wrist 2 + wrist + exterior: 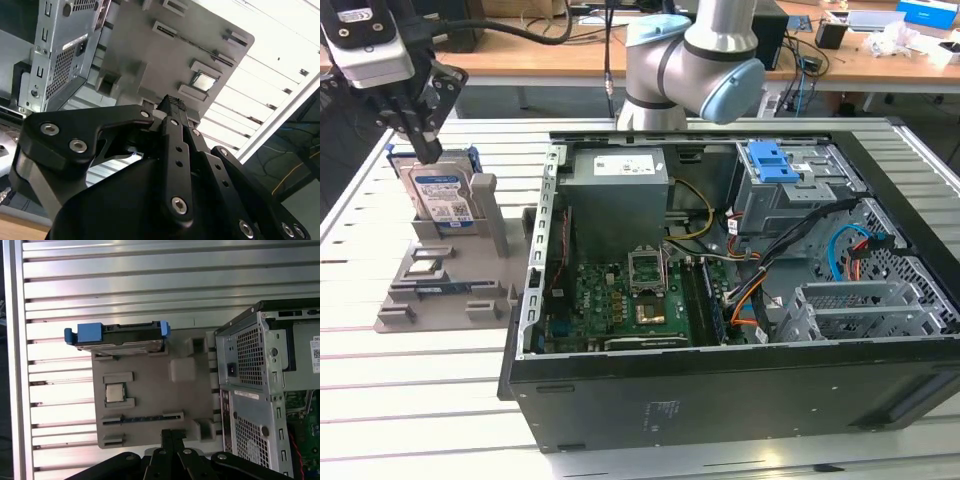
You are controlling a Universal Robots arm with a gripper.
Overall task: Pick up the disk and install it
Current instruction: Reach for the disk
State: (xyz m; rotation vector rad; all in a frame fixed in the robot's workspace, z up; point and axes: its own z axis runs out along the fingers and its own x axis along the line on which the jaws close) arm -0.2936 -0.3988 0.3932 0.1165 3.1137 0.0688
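The disk [440, 195] stands on edge in a slot at the far end of a grey holder [440, 300] on the slatted table, at the exterior view's left. It is silver with a white-and-blue label and blue side rails [117, 337]. My gripper [424, 150] hangs above the holder with its black fingers shut together and nothing between them. In the exterior view its tip overlaps the disk's top edge. In the first wrist view the gripper [171, 436] sits over the holder's opposite edge, apart from the disk. The second wrist view shows the gripper [172, 104] above the holder [150, 50].
An open computer case [720, 390] lies to the exterior view's right of the holder, with a grey power supply [620, 200], a motherboard and a drive bay with a blue latch [772, 162]. A processor chip [115, 392] rests in the holder. The arm's base [690, 60] stands behind the case.
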